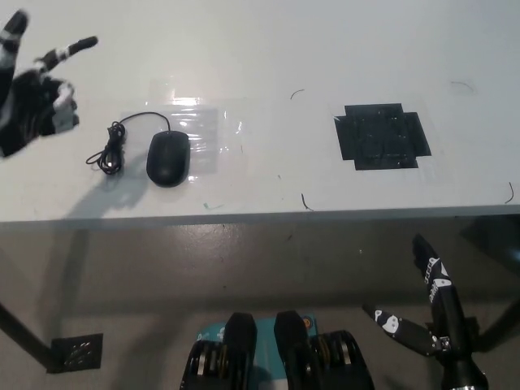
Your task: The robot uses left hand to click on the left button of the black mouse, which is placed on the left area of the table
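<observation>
- The left robot hand is high at the far left edge of the picture, over the table, holding nothing: one finger points out toward the right, the thumb stands out upward, the other fingers are curled in; it is blurred, so finer detail of the fingers cannot be told
- The black mouse lies on the left part of the table, on a patch of clear tape, well apart from the hand and nearer the front edge; its nose points away from the robot, so the left button should be the far left part of its back
- From this start the hand must travel right and down; if it comes in too flat, the curled fingers could strike the mouse before the pointing one, and shove it along the table instead of clicking
- The mouse looks light and rests loose, so a press that lands off-centre or slanted could slide or turn it
- The cable lies coiled just left of the mouse, between it and the hand; a low sweep could catch the loops and drag the mouse
- The two buttons cannot be told apart here, so the finger might land on the wrong one or on the wheel
- The right robot hand rests low at the right, below the table edge, fingers apart and empty; it poses no risk
</observation>
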`<move>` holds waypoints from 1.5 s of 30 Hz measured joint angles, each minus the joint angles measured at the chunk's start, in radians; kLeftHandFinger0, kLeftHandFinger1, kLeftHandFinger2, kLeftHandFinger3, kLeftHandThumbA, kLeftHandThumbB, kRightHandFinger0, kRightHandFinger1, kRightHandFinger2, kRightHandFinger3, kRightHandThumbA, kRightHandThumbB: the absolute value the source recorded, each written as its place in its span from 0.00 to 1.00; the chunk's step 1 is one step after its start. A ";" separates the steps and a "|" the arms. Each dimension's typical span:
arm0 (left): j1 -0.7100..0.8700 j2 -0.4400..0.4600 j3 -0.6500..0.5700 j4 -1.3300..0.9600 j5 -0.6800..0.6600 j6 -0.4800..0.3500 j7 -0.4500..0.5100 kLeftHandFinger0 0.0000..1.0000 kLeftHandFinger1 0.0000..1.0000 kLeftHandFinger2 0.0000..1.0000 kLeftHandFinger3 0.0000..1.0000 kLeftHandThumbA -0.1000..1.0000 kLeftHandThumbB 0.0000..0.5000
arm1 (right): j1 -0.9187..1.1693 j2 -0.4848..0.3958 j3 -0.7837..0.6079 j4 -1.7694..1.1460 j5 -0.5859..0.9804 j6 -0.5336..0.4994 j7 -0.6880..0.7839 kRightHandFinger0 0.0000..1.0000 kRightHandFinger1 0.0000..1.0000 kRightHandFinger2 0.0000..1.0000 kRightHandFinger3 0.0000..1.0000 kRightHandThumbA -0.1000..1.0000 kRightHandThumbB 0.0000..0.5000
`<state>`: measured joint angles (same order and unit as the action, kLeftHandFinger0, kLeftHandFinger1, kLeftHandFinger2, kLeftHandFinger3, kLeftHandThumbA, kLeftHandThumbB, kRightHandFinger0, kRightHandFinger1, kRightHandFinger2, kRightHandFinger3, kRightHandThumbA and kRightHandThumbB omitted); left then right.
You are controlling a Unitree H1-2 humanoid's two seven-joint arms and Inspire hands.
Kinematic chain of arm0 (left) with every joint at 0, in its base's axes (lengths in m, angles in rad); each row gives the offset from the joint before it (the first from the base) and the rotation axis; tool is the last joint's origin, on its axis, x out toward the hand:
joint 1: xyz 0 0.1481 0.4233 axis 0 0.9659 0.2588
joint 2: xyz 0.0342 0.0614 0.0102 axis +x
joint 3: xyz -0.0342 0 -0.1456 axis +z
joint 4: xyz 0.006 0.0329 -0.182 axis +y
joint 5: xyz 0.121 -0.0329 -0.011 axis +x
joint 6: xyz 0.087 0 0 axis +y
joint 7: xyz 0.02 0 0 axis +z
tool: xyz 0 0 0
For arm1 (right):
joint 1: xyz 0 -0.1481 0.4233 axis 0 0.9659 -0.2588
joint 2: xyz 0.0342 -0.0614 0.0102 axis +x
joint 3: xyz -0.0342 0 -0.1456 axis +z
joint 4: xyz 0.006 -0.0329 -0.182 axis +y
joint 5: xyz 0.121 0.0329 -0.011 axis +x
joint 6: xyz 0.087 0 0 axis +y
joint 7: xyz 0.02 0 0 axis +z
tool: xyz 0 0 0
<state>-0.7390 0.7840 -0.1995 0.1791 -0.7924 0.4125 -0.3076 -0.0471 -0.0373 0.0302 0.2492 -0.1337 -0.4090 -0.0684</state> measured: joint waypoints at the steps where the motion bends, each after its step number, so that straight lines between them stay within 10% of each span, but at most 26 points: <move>1: -0.070 0.022 -0.076 0.062 0.003 0.006 -0.033 0.00 0.00 0.11 1.00 1.00 0.74 | 0.000 0.000 0.000 0.000 0.000 0.000 0.000 1.00 1.00 1.00 1.00 0.99 0.19; 9: -0.313 0.029 -0.369 0.326 0.063 0.023 -0.185 0.00 0.00 0.09 1.00 1.00 0.76 | 0.000 -0.001 0.000 0.000 0.000 0.000 0.002 1.00 1.00 1.00 1.00 0.98 0.22; 15: -0.439 0.007 -0.549 0.476 0.167 0.034 -0.288 0.00 0.04 0.44 1.00 1.00 0.81 | 0.000 -0.005 0.000 -0.002 0.000 0.000 0.002 1.00 1.00 1.00 1.00 0.97 0.23; 23: -0.552 -0.056 -0.690 0.622 0.342 0.040 -0.416 0.04 0.22 0.56 1.00 1.00 0.83 | -0.001 -0.014 -0.001 -0.006 0.000 0.000 0.003 1.00 1.00 1.00 1.00 0.97 0.22; 45: -0.683 -0.330 -0.726 1.013 0.765 -0.041 -0.627 0.00 0.15 0.47 1.00 1.00 0.89 | -0.003 -0.033 -0.002 -0.049 0.000 0.000 0.011 1.00 1.00 1.00 1.00 0.96 0.24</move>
<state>-1.4221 0.4537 -0.9259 1.1923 -0.0274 0.3720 -0.9348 -0.0500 -0.0703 0.0282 0.1999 -0.1333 -0.4087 -0.0577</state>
